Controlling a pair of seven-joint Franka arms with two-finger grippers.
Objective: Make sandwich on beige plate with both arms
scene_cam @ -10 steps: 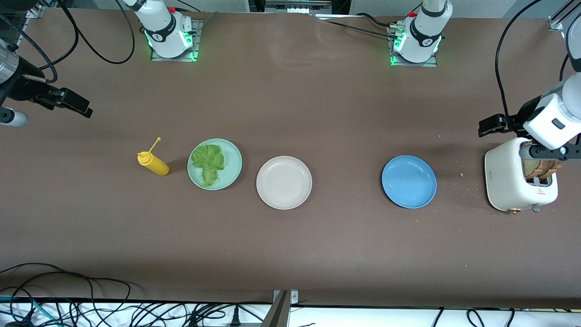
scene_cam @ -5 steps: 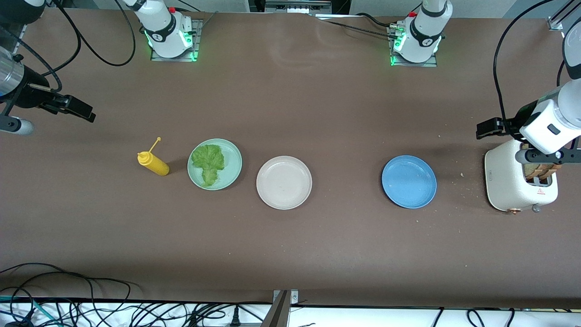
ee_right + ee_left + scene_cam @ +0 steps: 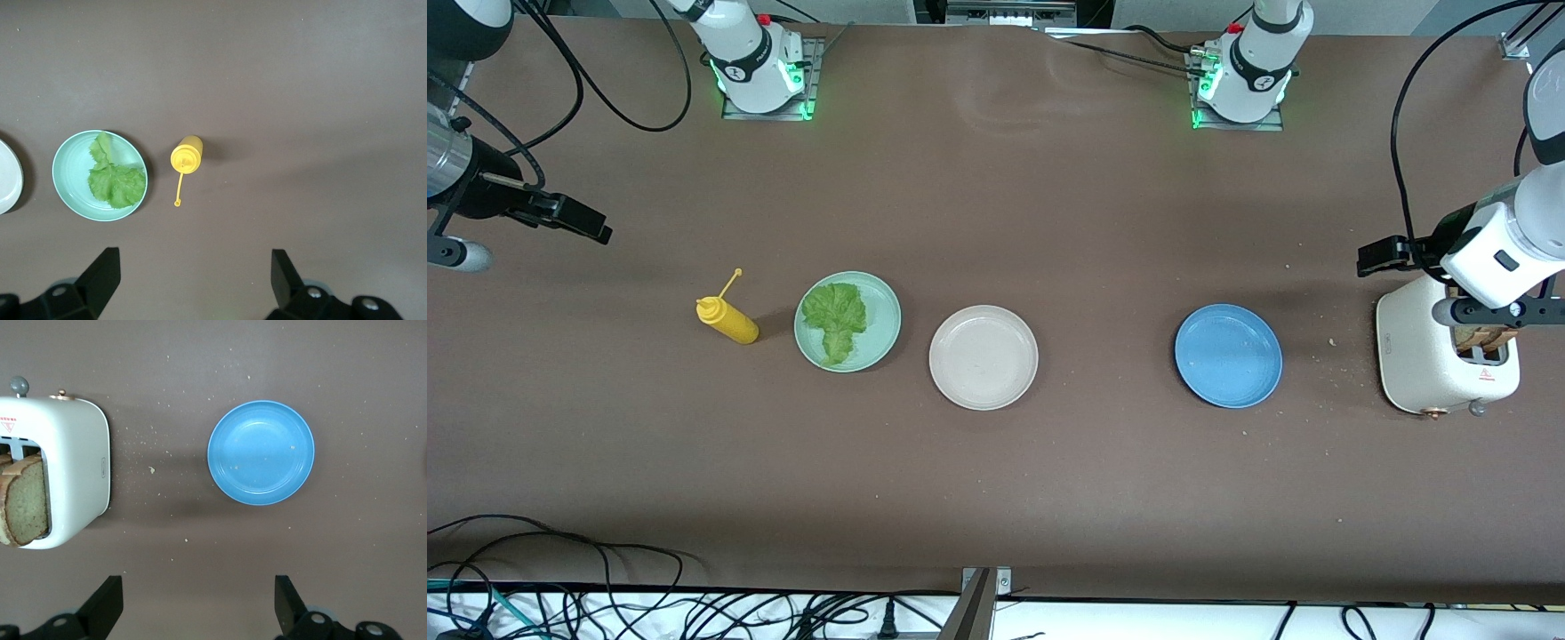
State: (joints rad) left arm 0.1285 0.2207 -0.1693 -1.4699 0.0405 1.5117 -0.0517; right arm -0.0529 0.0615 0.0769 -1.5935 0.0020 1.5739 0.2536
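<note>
The beige plate (image 3: 983, 357) lies bare mid-table, its edge (image 3: 7, 177) just showing in the right wrist view. A ruffled lettuce leaf (image 3: 836, 320) (image 3: 113, 177) rests on the mint-green plate (image 3: 885, 307) beside it. Two bread slices (image 3: 1485, 338) (image 3: 27, 500) stand in the white toaster (image 3: 1423, 356) (image 3: 73, 473) at the left arm's end. My left gripper (image 3: 1489, 311) (image 3: 198, 603) hangs open and empty high by the toaster. My right gripper (image 3: 454, 256) (image 3: 193, 277) hangs open and empty over bare table at the right arm's end.
A yellow squeeze bottle (image 3: 729, 322) (image 3: 187, 155) stands beside the mint plate toward the right arm's end. A blue plate (image 3: 1228, 356) (image 3: 261, 452) lies between the beige plate and the toaster, with crumbs scattered round it. Cables hang along the table's near edge.
Both grippers have drifted slightly above their ends of the table and stay open. Nothing on the table has moved.
</note>
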